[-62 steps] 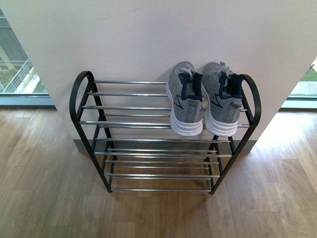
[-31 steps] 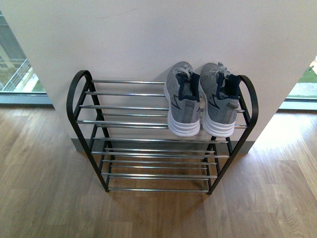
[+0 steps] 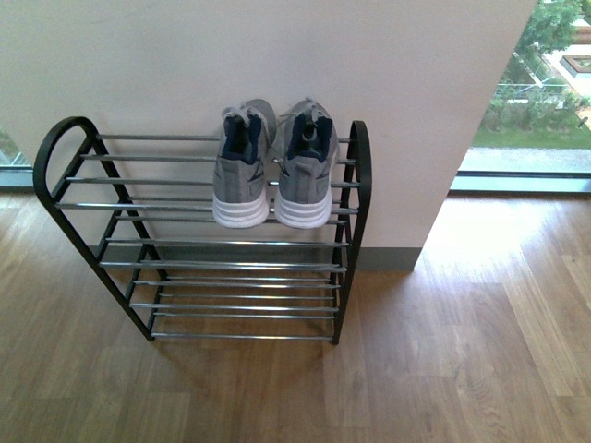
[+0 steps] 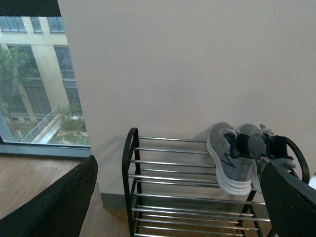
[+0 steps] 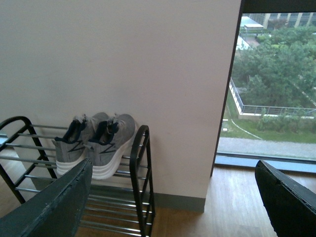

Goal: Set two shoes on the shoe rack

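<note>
In the front view, the top tier of the shoe rack gives you bare bars across the left and centre of the frame. The two shoes fill its right end, side by side, heels toward you. The rack's right arch stands just beside them. The wall closes off everything behind. The lower tiers are bare, with narrow gaps between them. Open wooden floor spans the bottom and right, up to the window at upper right.

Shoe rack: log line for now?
shoes: both on rack top tier, heels out | left fingers: open | right fingers: open
</note>
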Robot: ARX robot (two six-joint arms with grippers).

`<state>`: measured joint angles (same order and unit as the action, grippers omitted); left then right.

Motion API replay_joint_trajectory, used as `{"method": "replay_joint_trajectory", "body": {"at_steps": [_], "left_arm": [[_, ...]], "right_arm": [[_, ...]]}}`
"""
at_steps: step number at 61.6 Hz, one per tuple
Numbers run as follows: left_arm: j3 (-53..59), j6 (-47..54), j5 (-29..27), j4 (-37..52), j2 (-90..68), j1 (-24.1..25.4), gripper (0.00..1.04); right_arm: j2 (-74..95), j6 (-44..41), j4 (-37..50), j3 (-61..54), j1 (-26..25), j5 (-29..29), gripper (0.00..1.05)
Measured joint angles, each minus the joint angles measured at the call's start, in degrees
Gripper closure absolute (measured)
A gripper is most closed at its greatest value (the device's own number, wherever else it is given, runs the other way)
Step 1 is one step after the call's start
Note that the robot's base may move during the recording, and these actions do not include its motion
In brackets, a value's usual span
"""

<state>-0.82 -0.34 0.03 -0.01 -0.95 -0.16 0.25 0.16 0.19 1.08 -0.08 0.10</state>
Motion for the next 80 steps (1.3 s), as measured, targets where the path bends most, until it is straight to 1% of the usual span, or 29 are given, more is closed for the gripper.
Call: {"method": "replay_joint_trajectory", "body": {"at_steps": [80], "left_arm": [[0.0, 0.0, 0.0, 0.0, 0.0, 0.0, 0.09]], "right_arm": [[0.0, 0.0, -0.1, 0.0, 0.0, 0.0, 0.09]]}}
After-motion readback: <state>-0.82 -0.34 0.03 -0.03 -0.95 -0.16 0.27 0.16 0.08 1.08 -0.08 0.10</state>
